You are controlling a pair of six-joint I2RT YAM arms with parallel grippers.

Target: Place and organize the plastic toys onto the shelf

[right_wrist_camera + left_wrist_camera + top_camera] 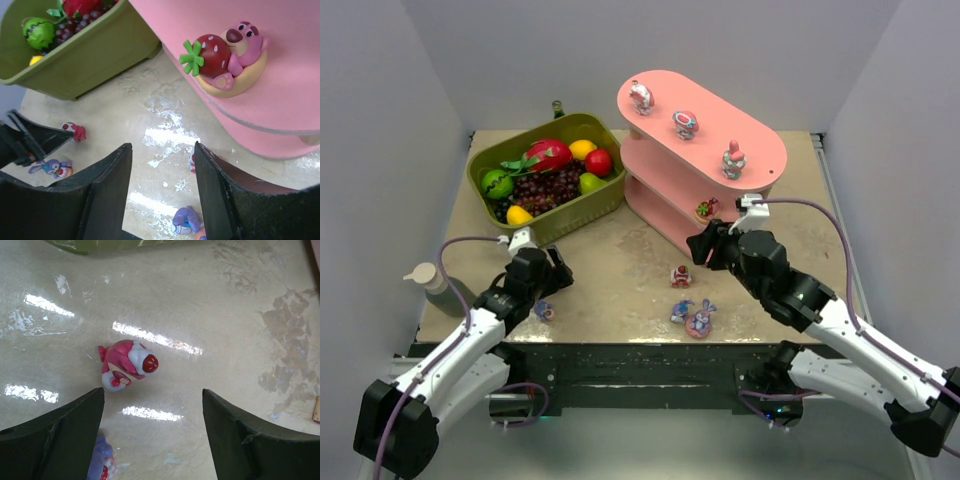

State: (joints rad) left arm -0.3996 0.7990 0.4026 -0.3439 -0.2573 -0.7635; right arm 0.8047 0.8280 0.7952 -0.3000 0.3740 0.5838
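Observation:
The pink shelf (pixel 760 140) carries three plastic toys on its top board, among them a mushroom-like one (pixel 685 123). On a lower board (pixel 285 95) lies a pink bear with a strawberry (pixel 225 57). My right gripper (pixel 162 150) hangs open just off that board, with nothing between its fingers. Below it on the table lie a purple toy (pixel 186 220) and a red-white toy (pixel 681 276). My left gripper (pixel 152 405) is open low over the table. A pink-red toy (pixel 129 363) lies just ahead of it, and a blue-purple bunny (pixel 102 465) sits by its left finger.
An olive-green basket (pixel 605 195) of plastic fruit and grapes stands at the back left, close to the shelf. A pale bottle (pixel 425 277) stands at the table's left edge. More small toys (pixel 701 321) lie near the front edge.

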